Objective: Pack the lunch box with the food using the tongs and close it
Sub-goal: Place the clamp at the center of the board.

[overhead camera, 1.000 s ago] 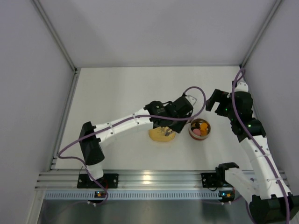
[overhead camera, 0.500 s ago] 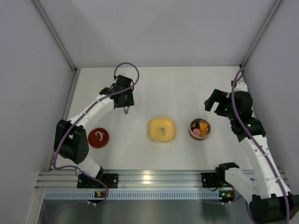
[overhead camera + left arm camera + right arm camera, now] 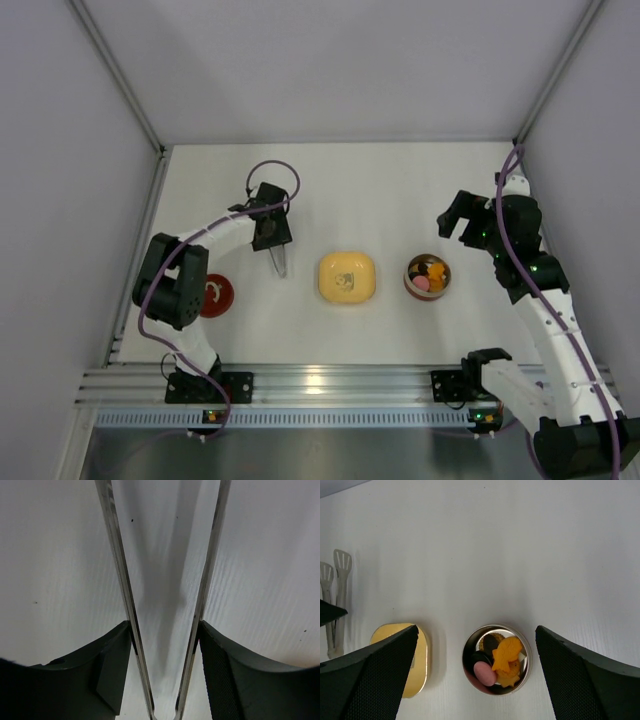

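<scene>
The lunch box [image 3: 428, 276] is a steel bowl with a red band, right of centre. The food [image 3: 506, 654] lies inside it: an orange fish, a pink piece [image 3: 485, 673] and dark and yellow pieces. Its red lid [image 3: 213, 295] rests on the table at the left. My left gripper [image 3: 271, 232] is shut on the tongs [image 3: 280, 262], which point toward the far edge. In the left wrist view both silver arms [image 3: 122, 580] spread in a V and press against my fingers [image 3: 112, 670]. My right gripper [image 3: 476, 627] hangs open above the lunch box, holding nothing.
A yellow rounded-square dish [image 3: 347, 277] sits between the tongs and the lunch box. White walls enclose the table on three sides, and a metal rail [image 3: 320, 383] runs along the near edge by the arm bases.
My left arm swung from over the yellow dish to the left side of the table, then came slightly nearer with the tongs. The right arm stayed put.
</scene>
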